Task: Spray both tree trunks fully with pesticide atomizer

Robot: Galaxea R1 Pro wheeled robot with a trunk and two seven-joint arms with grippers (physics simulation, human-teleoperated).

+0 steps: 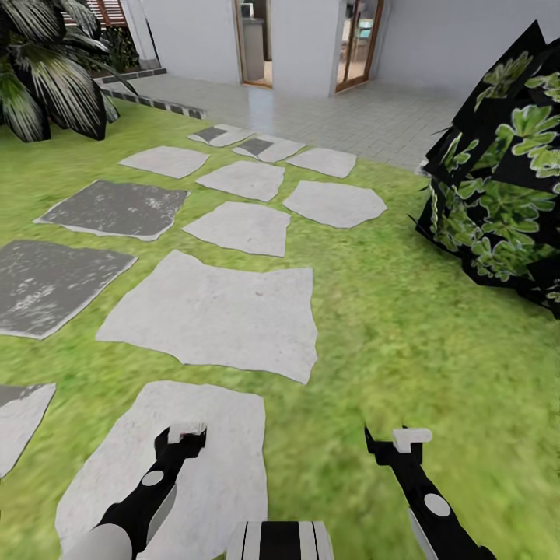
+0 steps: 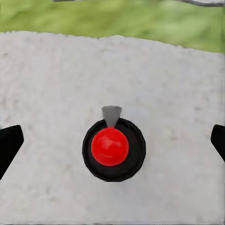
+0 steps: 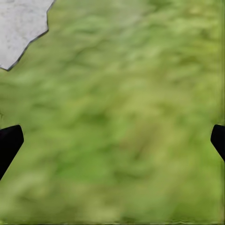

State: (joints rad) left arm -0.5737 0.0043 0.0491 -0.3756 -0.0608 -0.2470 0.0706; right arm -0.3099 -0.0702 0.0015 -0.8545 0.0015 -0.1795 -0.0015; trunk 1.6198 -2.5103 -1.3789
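In the left wrist view the pesticide atomizer is seen from straight above: a small round black body with a red top and a grey nozzle. It stands upright on a pale stepping stone of the floor. My left gripper hangs directly over it, open, its black fingertips far apart on either side and clear of it. In the head view the left gripper is over the nearest pale stone. My right gripper is open over bare grass. Both tree trunks are out of view.
Pale and dark grey stepping stones lead across the lawn to a tiled patio and the white house's doors. A mass of dark blocky leaves stands at the right. A palm-like plant fills the far left corner.
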